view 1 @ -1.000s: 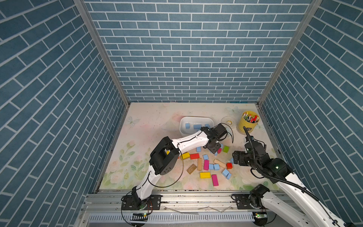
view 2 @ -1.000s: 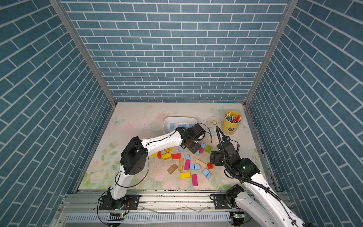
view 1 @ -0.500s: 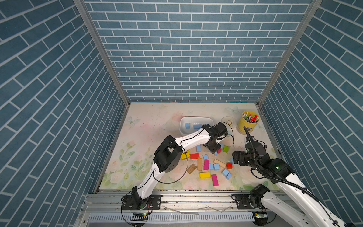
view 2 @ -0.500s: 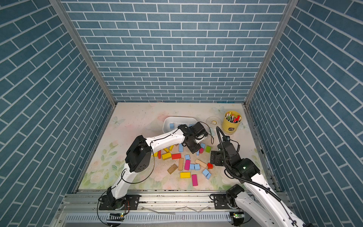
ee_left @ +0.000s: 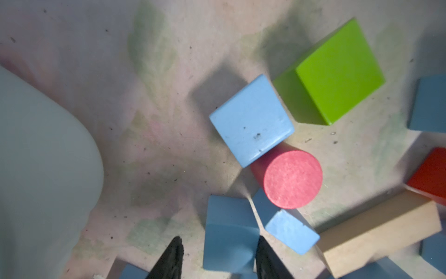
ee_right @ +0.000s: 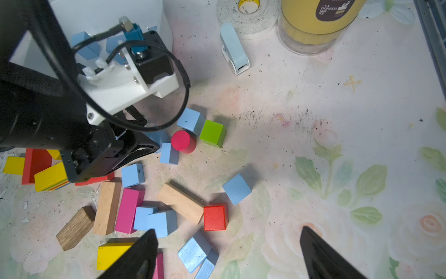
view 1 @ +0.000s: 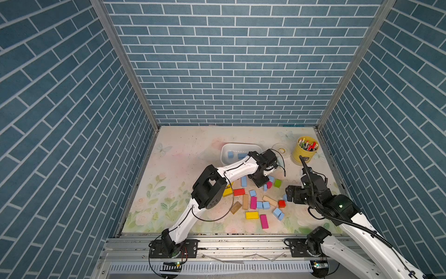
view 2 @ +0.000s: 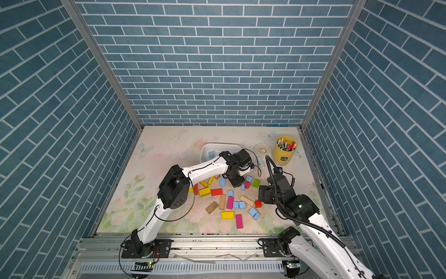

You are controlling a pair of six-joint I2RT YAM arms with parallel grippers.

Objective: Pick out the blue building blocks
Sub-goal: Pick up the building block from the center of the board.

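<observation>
Several light blue building blocks (view 1: 252,193) lie among mixed blocks in the middle of the table, and three more (view 1: 230,154) rest in the white tray (view 1: 241,145). My left gripper (ee_left: 218,258) is low over the pile's far side, open. A blue block (ee_left: 229,232) stands between its jaws, one finger against it and the other a little apart. In both top views the left gripper (view 2: 237,182) hides that block. My right gripper (ee_right: 229,258) hovers wide open at the pile's right side (view 1: 288,194), holding nothing, above two blue blocks (ee_right: 194,252).
Green cube (ee_left: 337,72), red cylinder (ee_left: 293,178), red cube (ee_right: 214,217), yellow, magenta and bare-wood blocks (ee_right: 181,201) are mixed with the blue ones. At the back right stand a yellow cup of pens (view 1: 305,154), a tape roll (view 1: 280,149) and a pale blue gadget (ee_right: 235,48).
The left arm's elbow has shifted slightly right and back while its gripper stayed over the same spot at the pile's far side. The right arm has not moved.
</observation>
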